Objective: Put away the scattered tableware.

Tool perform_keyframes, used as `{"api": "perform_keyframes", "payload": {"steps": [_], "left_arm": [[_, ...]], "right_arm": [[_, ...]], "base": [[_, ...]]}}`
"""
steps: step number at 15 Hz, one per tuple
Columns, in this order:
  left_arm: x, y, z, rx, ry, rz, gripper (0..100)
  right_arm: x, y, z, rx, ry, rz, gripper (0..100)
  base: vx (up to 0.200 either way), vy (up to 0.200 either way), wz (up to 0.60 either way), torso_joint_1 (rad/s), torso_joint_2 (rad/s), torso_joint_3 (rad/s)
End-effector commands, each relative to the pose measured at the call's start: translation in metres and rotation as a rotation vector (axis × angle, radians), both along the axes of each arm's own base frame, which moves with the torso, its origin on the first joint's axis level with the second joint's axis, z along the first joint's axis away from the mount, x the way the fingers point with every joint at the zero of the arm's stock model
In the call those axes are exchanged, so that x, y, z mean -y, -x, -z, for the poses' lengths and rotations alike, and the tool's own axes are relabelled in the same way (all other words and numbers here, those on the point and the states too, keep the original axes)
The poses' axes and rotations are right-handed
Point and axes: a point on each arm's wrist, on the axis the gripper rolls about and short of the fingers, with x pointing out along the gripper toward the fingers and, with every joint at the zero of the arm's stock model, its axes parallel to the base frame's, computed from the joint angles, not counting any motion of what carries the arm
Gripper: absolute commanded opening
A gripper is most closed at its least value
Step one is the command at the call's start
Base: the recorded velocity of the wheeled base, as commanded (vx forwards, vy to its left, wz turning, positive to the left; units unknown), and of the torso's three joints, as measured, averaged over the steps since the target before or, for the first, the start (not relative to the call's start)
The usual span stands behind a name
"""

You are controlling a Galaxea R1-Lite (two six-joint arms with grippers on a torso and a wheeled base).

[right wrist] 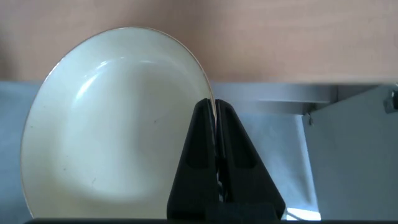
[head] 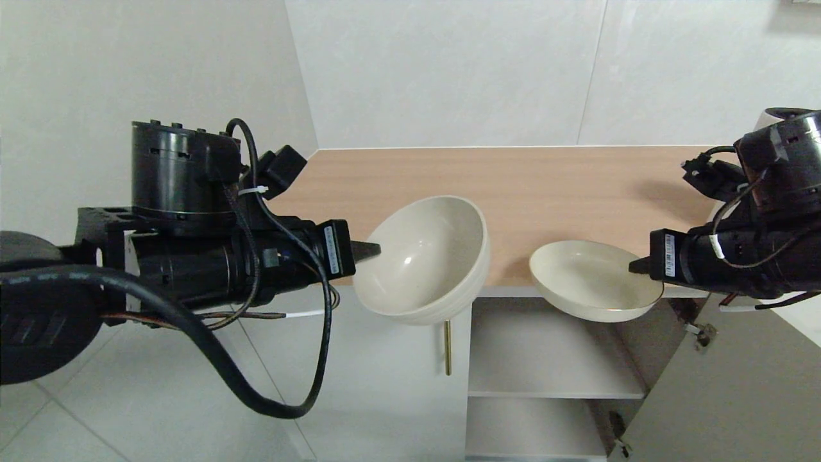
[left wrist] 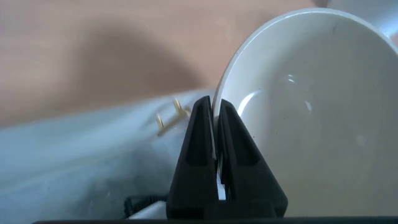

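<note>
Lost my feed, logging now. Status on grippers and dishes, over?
Left gripper shut on deep bowl rim. Right gripper shut on shallow plate rim. Both dishes in the air before the counter edge, over the open cabinet shelves. No obstruction seen.

The left arm [head: 192, 263] and right arm [head: 757, 256] are matte black with cylindrical housings, strung with black cables [head: 192, 333] and white zip ties [head: 253, 190]. White labels [head: 329, 247] sit behind the wedge-shaped left gripper [head: 375, 249] and right gripper [head: 635, 265].
</note>
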Motion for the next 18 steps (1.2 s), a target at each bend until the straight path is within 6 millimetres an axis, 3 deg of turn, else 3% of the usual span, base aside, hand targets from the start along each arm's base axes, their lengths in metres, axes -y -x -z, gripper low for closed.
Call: {"api": "perform_keyframes", "payload": {"steps": [1, 3, 6, 18], "left_arm": [[0.005, 0.000, 0.008, -0.024, -0.012, 0.015, 0], [0.007, 0.000, 0.008, -0.026, -0.014, 0.018, 0], [0.007, -0.001, 0.008, -0.026, -0.014, 0.018, 0], [0.010, -0.007, 0.015, -0.040, -0.025, 0.017, 0]], "right_arm": [[0.002, 0.006, -0.001, 0.005, -0.001, -0.001, 0], [0.002, 0.006, 0.000, 0.002, 0.001, -0.002, 0], [0.002, 0.005, 0.003, -0.005, 0.020, -0.013, 0], [-0.002, -0.006, 0.014, -0.024, 0.031, -0.012, 0]], "base": [[0.000, 0.000, 0.00, 0.000, 0.00, 0.000], [0.000, 0.000, 0.00, 0.000, 0.00, 0.000], [-0.200, 0.000, 0.00, 0.009, 0.01, 0.004], [0.000, 0.000, 0.00, -0.011, 0.03, 0.015]]}}
